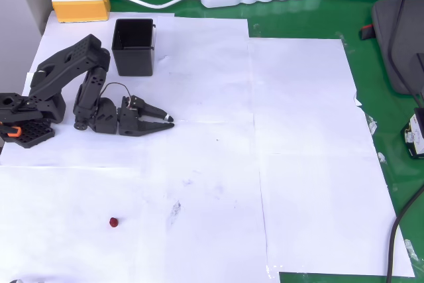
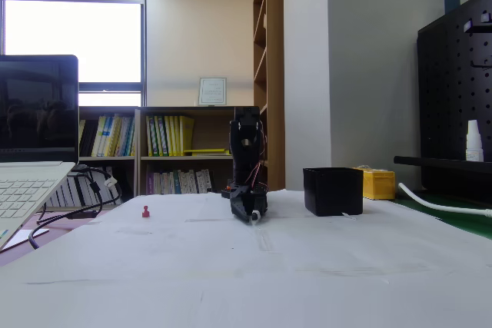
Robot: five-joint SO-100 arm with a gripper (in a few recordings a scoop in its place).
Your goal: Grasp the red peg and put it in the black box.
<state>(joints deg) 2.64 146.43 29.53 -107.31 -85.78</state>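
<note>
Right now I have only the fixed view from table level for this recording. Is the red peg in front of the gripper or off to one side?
Observer: From overhead, the red peg lies well off to the side of the gripper, toward the picture's bottom; the fingers point right.
Operator: Are the jaws open? Here I see them end on.
Observer: Slightly parted at the tips, holding nothing.
Operator: And the black box?
Observer: The black box sits beside the folded arm, toward the picture's top, opposite the peg. Its inside looks empty.
Operator: Anything beyond the box?
Observer: A yellow block, left of the box in the overhead view.
</note>
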